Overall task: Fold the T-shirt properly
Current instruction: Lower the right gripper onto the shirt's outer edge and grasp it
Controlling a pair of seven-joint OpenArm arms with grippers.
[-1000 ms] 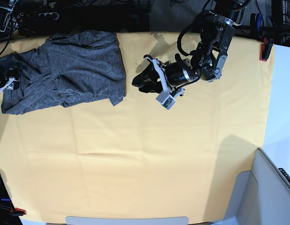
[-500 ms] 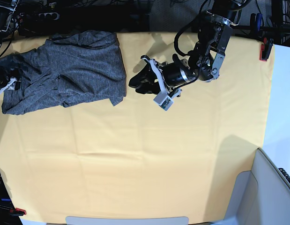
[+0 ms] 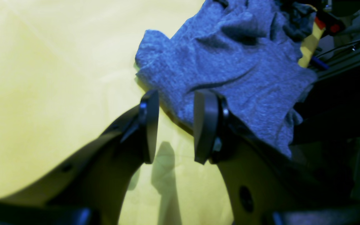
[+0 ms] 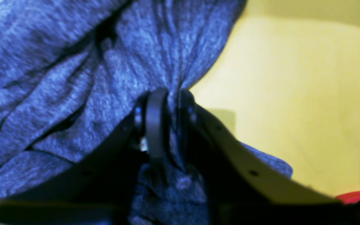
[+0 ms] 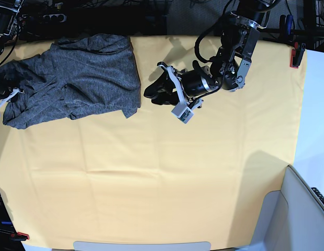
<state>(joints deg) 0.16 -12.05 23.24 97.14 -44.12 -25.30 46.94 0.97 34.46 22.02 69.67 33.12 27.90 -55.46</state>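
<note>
- Heathered charcoal-grey T-shirt [image 5: 78, 78] bunched at the far left corner of the yellow-orange tablecloth [image 5: 162, 178], creased into several overlapping folds, soft thin knit, plain.
- Near-right corner of the shirt ending in a rumpled flap [image 3: 155, 59], lying flat against the cloth.
- Long axis running roughly left to right across the table in the base view, left end narrower and drawn toward the table's edge, right end broad and squared off.
- Right gripper [image 4: 169, 106] at the shirt's left end, pads pinched together on a gathered ridge of grey fabric; pleats fanning away from the pinch point.
- In the base view, only a sliver of that right gripper [image 5: 3, 99] showing at the frame's left edge, against the shirt's tip.
- Left gripper [image 5: 164, 89] high over the tablecloth just right of the shirt's right edge, arm reaching in from the far right and bent at the wrist, fingers aimed at the shirt.
- Left pads [image 3: 150, 125] parted with a clear gap, nothing between them, shirt edge just beyond the tips.
- Red clamp [image 5: 295, 57] on the cloth's far right edge.
</note>
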